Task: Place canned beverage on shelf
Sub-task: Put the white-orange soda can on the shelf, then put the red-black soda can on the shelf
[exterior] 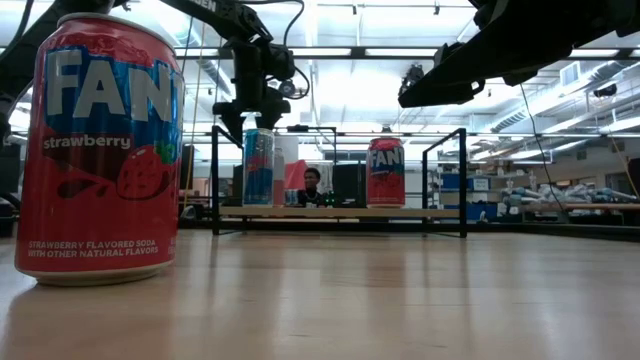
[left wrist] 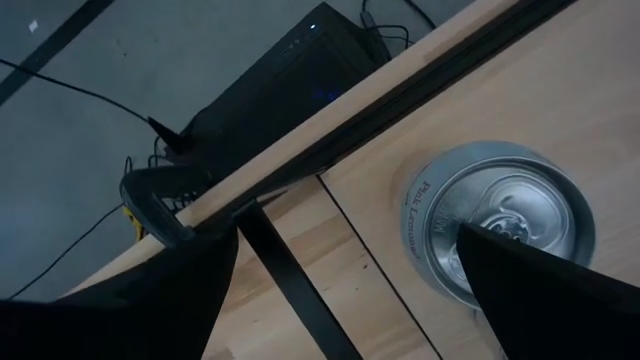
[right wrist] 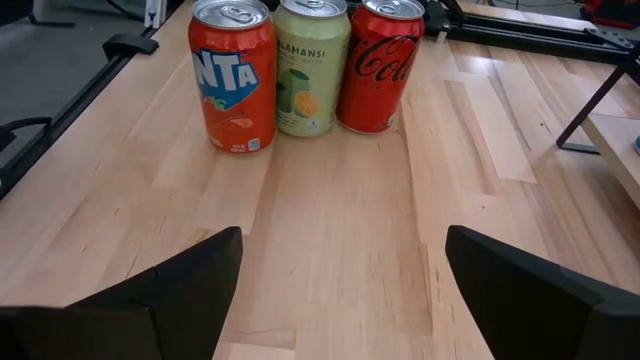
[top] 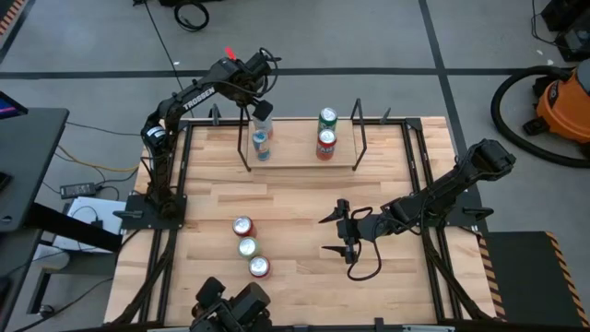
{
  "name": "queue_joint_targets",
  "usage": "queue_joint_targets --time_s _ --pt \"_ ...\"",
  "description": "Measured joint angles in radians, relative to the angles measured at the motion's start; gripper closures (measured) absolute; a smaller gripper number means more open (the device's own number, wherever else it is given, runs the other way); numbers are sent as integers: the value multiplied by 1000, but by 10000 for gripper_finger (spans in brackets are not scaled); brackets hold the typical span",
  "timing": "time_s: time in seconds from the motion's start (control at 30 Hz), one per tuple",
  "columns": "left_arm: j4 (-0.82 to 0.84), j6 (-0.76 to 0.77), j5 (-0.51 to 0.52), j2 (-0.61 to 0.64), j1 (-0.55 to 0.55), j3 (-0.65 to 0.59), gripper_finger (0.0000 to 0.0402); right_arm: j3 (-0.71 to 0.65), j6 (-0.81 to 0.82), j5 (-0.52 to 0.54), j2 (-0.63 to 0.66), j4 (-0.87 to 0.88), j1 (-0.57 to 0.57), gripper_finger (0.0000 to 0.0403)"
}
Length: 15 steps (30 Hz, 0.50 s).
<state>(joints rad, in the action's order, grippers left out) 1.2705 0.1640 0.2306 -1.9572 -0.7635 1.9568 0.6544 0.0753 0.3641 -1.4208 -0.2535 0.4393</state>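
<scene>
Cans first: I see three in a row near the table's front, a strawberry Fanta [right wrist: 233, 75], a green calamansi can [right wrist: 312, 66] and a Coca-Cola [right wrist: 380, 65]. Right gripper [top: 338, 232] hovers mid-table, fingers released, empty. Far back, the shelf [top: 295, 162] carries a blue can [top: 262, 144] at left and a pink lemonade can behind it, under my left gripper [top: 262, 109], released, plus two cans [top: 326, 138] at right.

Grey floor [top: 387, 37] with dark seams all round; an orange shop vacuum [top: 562, 97] at two o'clock, ceiling strip lights [exterior: 330, 45] glaring overhead
</scene>
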Motion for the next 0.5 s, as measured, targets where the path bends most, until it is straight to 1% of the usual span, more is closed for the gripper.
queue_joint_targets --time_s 0.4,0.5 --pt "0 -57 0 7 0 1 12 0 0 0 0 0 0 41" --pt "16 -79 0 8 0 39 12 0 -1 0 0 0 0 41"
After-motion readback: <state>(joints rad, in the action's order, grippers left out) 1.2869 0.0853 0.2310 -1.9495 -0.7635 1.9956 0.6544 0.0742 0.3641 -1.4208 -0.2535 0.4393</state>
